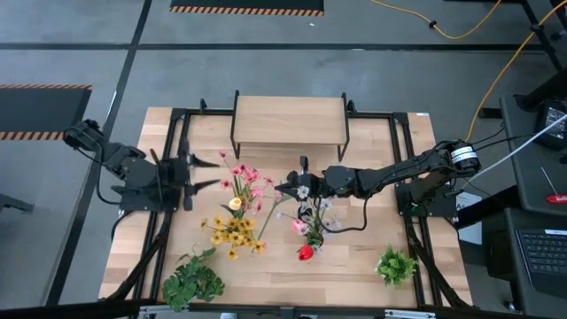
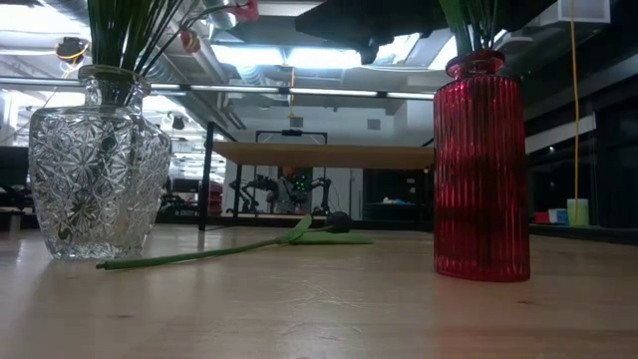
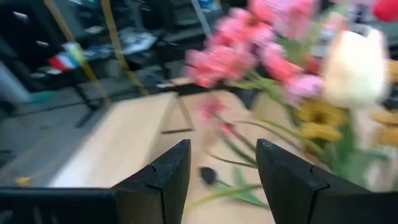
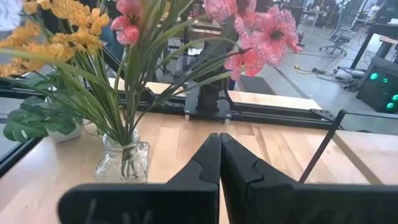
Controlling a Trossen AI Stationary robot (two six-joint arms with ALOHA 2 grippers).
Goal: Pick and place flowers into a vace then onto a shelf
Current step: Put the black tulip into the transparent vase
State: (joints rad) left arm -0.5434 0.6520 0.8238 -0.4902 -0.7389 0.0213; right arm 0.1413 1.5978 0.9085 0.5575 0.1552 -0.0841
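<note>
One loose flower [image 2: 234,249] lies flat on the surface between the glass vase [image 2: 98,165] and red vase [image 2: 480,170]: light, bendy; pinch mid-stem. Left gripper [image 1: 205,173] jaws partly open; right gripper [image 1: 285,187] jaws closed, seemingly empty.

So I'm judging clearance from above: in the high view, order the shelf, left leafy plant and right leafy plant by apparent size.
Largest to smallest:
1. The shelf
2. The left leafy plant
3. The right leafy plant
</note>
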